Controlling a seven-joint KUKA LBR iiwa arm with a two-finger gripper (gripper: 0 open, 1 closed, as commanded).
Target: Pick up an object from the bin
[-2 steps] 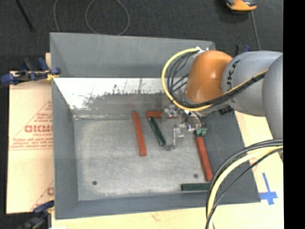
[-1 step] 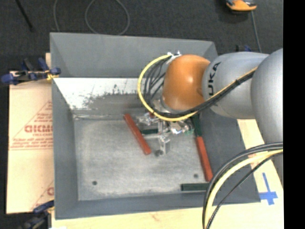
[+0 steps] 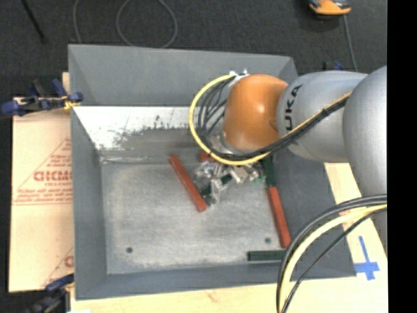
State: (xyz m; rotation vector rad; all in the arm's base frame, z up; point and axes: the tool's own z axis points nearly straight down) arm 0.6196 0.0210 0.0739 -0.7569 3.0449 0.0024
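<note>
My gripper (image 3: pixel 212 182) hangs low in the middle of the bin, under the orange wrist cover. Its tip is right beside the lower end of a long red stick (image 3: pixel 186 179) that lies slanted on the bin floor, running from upper left to lower right. A small dark green bit (image 3: pixel 213 189) shows at the gripper's tip; whether it is held I cannot tell. A second red stick (image 3: pixel 279 215) lies along the bin's right side, apart from the gripper.
A dark green flat bar (image 3: pixel 264 256) rests at the bin's front right corner. Another dark green piece (image 3: pixel 268 172) peeks out under the arm at the right. The arm and its cables cover the bin's back right part.
</note>
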